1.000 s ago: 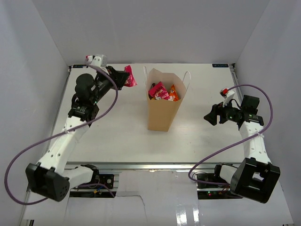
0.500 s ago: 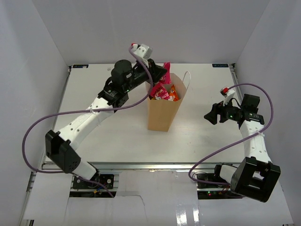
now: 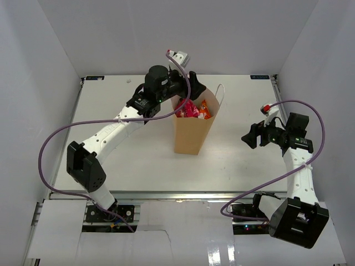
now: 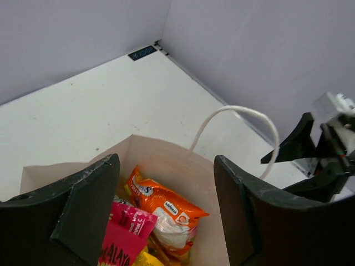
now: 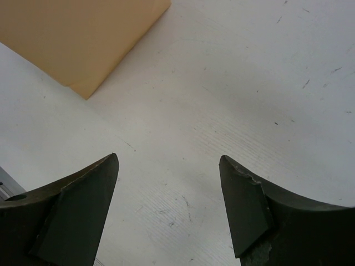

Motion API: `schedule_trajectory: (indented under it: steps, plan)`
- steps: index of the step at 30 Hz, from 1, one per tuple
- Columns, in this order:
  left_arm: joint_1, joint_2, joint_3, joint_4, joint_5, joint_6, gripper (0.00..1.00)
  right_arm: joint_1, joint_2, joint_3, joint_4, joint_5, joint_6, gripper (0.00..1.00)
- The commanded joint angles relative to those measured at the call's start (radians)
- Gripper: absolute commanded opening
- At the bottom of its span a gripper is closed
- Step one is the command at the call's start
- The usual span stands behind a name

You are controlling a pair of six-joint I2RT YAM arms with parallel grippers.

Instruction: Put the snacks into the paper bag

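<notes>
The tan paper bag (image 3: 193,130) stands upright mid-table, mouth open. My left gripper (image 3: 190,90) hovers just above its far-left rim, open and holding nothing. In the left wrist view the left gripper (image 4: 166,159) looks down into the paper bag (image 4: 211,221); an orange packet (image 4: 166,206), a pink packet (image 4: 125,233) and a bit of a yellow one (image 4: 145,259) lie inside. From above, pink (image 3: 187,109) and orange (image 3: 204,110) snacks show in the mouth. My right gripper (image 3: 249,136) hangs open and empty right of the bag; the right gripper (image 5: 169,160) faces bare table.
The bag's white cord handle (image 3: 221,92) arches over its right side, also the handle (image 4: 238,113). A corner of the bag (image 5: 83,39) shows in the right wrist view. White walls close in the table (image 3: 127,149) on three sides. Purple cables (image 3: 61,138) loop beside both arms.
My left arm swung from the table's far left to above the bag, carrying the pink packet. Its jaws opened and the packet now lies in the bag. The right arm barely moved.
</notes>
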Motion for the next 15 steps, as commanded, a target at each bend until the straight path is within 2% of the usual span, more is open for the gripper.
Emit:
schedule_trajectory:
  steps: [1, 3, 5, 7, 9, 10, 11, 15]
  plan:
    - [-0.006, -0.083, 0.069, 0.015, 0.048, -0.026, 0.80, -0.003, -0.006, 0.045, -0.038, 0.018, -0.018, 0.80]
    - [-0.006, -0.136, 0.064, 0.001, 0.040, -0.036, 0.84, -0.003, -0.012, 0.071, -0.038, 0.048, 0.005, 0.82]
    - [-0.006, -0.192, 0.034, -0.026, 0.019, -0.023, 0.89, -0.003, -0.025, 0.088, -0.020, 0.106, 0.040, 0.89]
    - [-0.006, -0.305, -0.072, -0.049, -0.062, -0.010, 0.98, -0.003, -0.035, 0.106, 0.020, 0.150, 0.106, 0.90]
    - [-0.005, -0.396, -0.175, -0.063, -0.130, 0.017, 0.98, -0.003, -0.049, 0.118, 0.037, 0.213, 0.140, 0.90]
    - [-0.005, -0.484, -0.278, -0.087, -0.171, 0.028, 0.98, -0.003, -0.052, 0.125, 0.058, 0.240, 0.184, 0.90]
    - [-0.002, -0.527, -0.326, -0.106, -0.284, 0.024, 0.98, -0.003, -0.061, 0.128, 0.068, 0.294, 0.206, 0.90]
    - [0.003, -0.750, -0.525, -0.202, -0.409, 0.028, 0.98, -0.003, -0.071, 0.143, 0.075, 0.398, 0.272, 0.90]
